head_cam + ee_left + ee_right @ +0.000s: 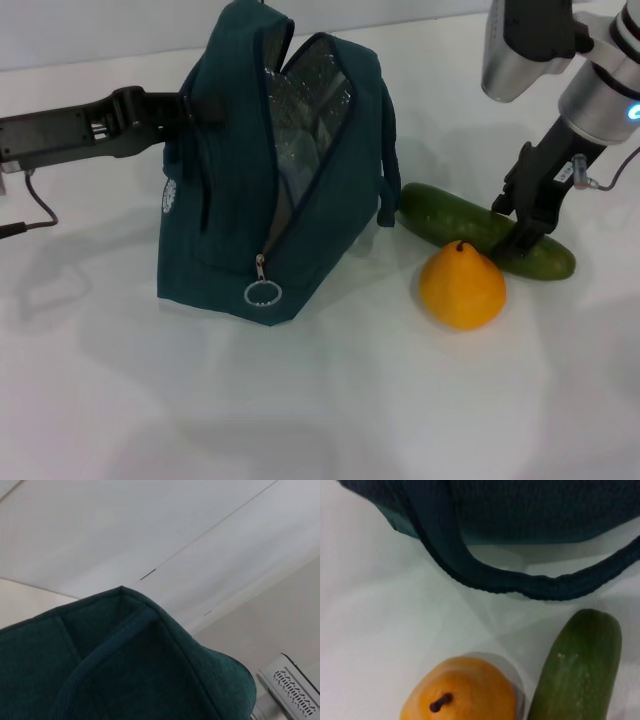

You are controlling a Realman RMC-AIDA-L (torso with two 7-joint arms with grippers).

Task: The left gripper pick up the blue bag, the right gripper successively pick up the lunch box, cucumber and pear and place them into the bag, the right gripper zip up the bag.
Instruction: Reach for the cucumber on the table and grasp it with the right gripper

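My right gripper [527, 232] is closed around the cucumber [450, 226] on the desk [340, 400], the pear [462, 285] just beside it. My left gripper [200, 108] pinches the open bag [225, 230] by its upper edge, holding it upright.

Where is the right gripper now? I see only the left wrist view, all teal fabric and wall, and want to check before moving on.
Observer: The black, white-labelled right gripper is down on the long dark green cucumber, toward its right end, on the white table.
Operator: Is the orange-yellow pear out too?
Observer: Yes, on the table right beside the cucumber, stem up.
Operator: Is the dark teal fabric bag open?
Observer: Yes; its zipper is undone, silver foil lining showing, metal ring pull low at the front.
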